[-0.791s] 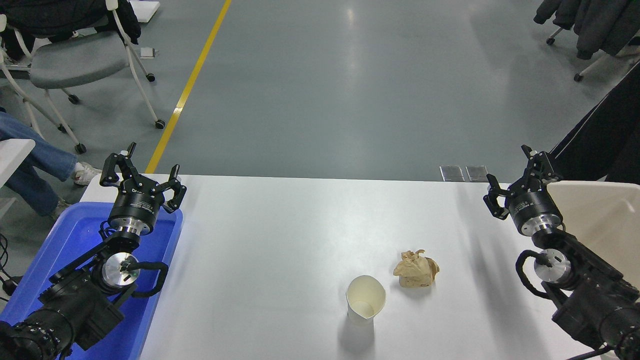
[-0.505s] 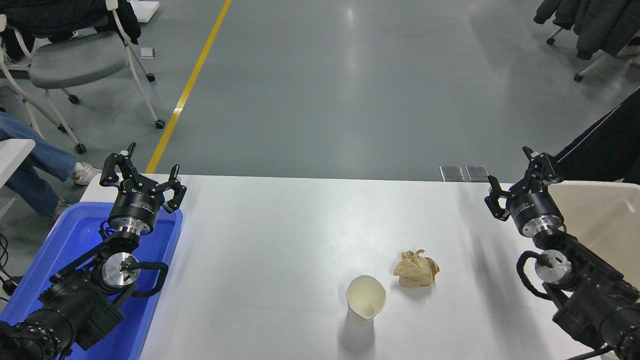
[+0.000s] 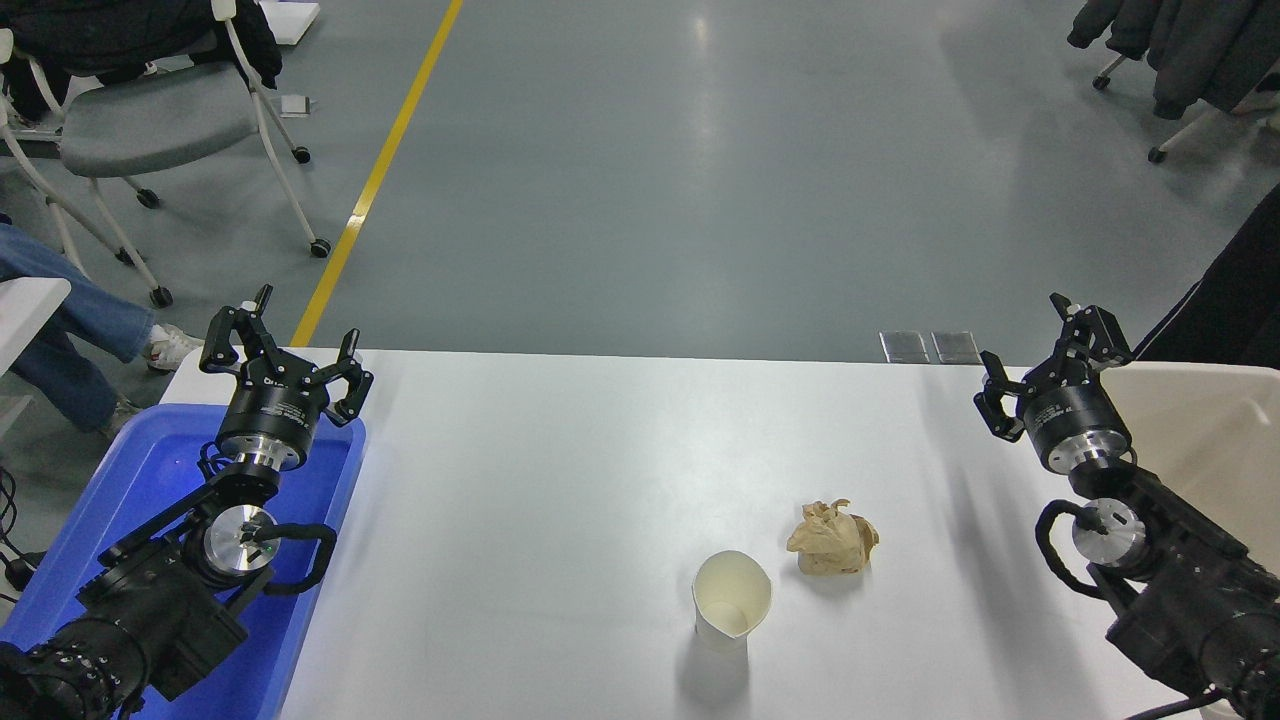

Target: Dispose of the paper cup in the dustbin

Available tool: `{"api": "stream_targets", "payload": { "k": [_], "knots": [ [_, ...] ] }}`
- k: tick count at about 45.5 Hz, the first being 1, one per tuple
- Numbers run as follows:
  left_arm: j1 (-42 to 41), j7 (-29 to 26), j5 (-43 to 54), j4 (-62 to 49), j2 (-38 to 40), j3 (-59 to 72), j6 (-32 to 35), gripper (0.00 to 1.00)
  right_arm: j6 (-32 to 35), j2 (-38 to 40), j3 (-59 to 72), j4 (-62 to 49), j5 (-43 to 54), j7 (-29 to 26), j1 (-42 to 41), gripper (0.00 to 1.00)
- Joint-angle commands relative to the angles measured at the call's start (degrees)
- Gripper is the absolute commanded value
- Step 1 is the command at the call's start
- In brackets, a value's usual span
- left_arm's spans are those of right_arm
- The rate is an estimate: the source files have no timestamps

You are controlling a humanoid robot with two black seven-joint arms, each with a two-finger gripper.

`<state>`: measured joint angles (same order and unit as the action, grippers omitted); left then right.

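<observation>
Counting one paper cup (image 3: 732,598), one dustbin (image 3: 1210,440), two tools, left (image 3: 277,347) and right (image 3: 1052,348), both spread apart.

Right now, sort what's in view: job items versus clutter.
Job: paper cup, upright on the table; dustbin, far right; right gripper, open, empty.
Clutter: crumpled paper ball; blue tray; parked left gripper.

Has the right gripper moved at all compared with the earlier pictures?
Yes, slightly. The right gripper has drifted right and a little toward the camera, nearer the dustbin, judged against the table's far edge. The paper cup has not shifted.
</observation>
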<state>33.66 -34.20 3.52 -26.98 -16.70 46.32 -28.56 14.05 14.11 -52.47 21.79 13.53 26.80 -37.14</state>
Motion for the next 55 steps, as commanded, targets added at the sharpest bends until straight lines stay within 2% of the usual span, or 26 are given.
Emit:
{"api": "stream_targets", "payload": {
  "k": [1, 14, 20, 24, 27, 37, 46, 55],
  "knots": [
    [0.00, -0.07, 0.00, 0.00, 0.00, 0.00, 0.00, 1.00, 0.19, 0.13, -0.35, -0.52, -1.58, -0.08, -0.39, 0.99],
    [-0.09, 0.01, 0.00, 0.00, 0.00, 0.00, -0.09, 1.00, 0.63, 0.04, 0.79, 0.63, -2.55, -1.04, -1.27, 0.99],
    [0.00, 0.01, 0.00, 0.00, 0.00, 0.00, -0.09, 1.00, 0.28, 1.18, 0.70, 2.12, -2.55, -6.13, -1.88, 0.99],
    [0.00, 0.01, 0.00, 0.00, 0.00, 0.00, -0.09, 1.00, 0.19, 3.37, 0.79, 5.36, -2.46, -9.30, -1.88, 0.99],
    [0.00, 0.01, 0.00, 0.00, 0.00, 0.00, -0.09, 1.00, 0.28, 6.88, 2.98, 12.03, -0.88, -11.67, -1.18, 0.99],
    [0.00, 0.01, 0.00, 0.00, 0.00, -0.09, -0.09, 1.00, 0.71, 17.61, 14.94, 25.14, -0.09, -11.94, -2.49, 1.00],
    [0.00, 0.01, 0.00, 0.00, 0.00, -0.09, -0.09, 1.00, 0.63, 24.64, 23.98, 34.89, 7.29, -12.73, -10.57, 0.99],
    [0.00, 0.01, 0.00, 0.00, 0.00, -0.09, -0.09, 1.00, 0.80, 29.30, 34.62, 46.23, 19.41, -18.36, -22.00, 0.99]
  ]
}}
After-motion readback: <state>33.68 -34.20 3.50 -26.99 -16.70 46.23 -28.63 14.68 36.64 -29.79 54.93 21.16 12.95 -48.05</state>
